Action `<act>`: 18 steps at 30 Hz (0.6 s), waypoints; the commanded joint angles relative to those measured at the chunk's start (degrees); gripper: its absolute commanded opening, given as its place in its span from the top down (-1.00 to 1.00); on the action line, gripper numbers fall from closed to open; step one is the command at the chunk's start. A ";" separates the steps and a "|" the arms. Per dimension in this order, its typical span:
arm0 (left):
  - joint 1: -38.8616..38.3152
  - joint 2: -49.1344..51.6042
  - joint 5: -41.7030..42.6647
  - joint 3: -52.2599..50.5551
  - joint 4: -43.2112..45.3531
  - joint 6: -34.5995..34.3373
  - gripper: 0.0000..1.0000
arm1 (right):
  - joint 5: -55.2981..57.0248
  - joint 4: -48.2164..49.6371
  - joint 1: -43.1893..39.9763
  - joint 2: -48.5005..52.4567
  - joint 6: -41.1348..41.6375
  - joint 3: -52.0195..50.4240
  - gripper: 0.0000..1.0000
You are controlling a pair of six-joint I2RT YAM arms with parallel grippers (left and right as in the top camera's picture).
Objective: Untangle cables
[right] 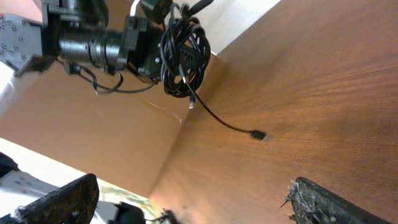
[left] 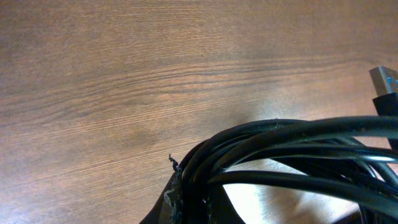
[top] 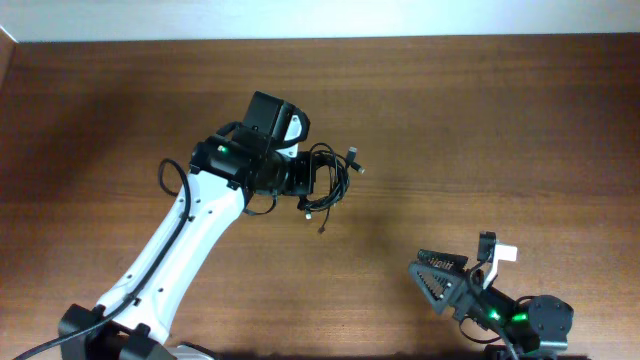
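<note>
Brown wooden table [top: 500, 120] with a fine grain fills almost all that I can see, and a pale strip of wall [top: 320, 15] runs along its far edge. Over the middle of it the left gripper [top: 305, 180] is closed tight on the cables [top: 330, 178], a bundle of thin black wires wound into loose loops. It pinches one side of the bundle, and the rest hangs out past the fingertips. In the left wrist view the strands lie one on another just under the camera, and a flat metal plug [left: 384, 84] sticks out at the right edge. One single wire [right: 217, 118] drops out of the bundle and ends in a small connector [right: 256, 134] close to the wood; whether it touches the wood I cannot tell. Another short end [top: 354, 156] points toward the far side. Behind the gripper comes the white left arm [top: 190, 250], with its own thicker black lead [top: 165, 180] looping beside it. Well apart, near the right front corner, the right gripper [top: 462, 262] stands wide open with nothing between its dark toothed fingers [top: 435, 280], and the small white bracket of its wrist camera sits on it.
</note>
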 commanded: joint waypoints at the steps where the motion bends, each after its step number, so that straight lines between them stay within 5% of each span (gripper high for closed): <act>1: -0.07 -0.44 1.95 0.20 0.24 6.58 1.00 | 0.04 3.10 0.20 -0.33 10.84 -0.39 -0.77; 3: -2.05 -0.44 1.92 0.04 0.63 19.19 1.00 | -0.55 14.88 0.20 -0.33 13.09 -0.37 -0.66; 6: -6.56 -0.33 1.27 -0.02 1.77 38.18 1.00 | -0.92 16.35 0.20 1.88 8.24 1.49 -0.66; 12: -7.28 13.05 -4.22 -7.85 14.53 37.86 0.86 | 2.25 13.97 0.20 28.98 -10.43 3.21 -0.66; 13: -7.28 15.67 -5.53 -7.85 14.91 37.86 0.65 | 2.25 13.97 0.20 31.58 -11.21 3.69 -0.66; 14: -7.28 18.91 -6.91 -7.85 15.32 37.86 -0.89 | 2.27 13.99 0.20 35.06 -13.33 4.57 -0.66; 18: -5.70 15.96 -9.70 -3.06 15.82 19.37 -0.98 | 2.69 13.97 0.20 44.70 -17.77 8.35 -0.65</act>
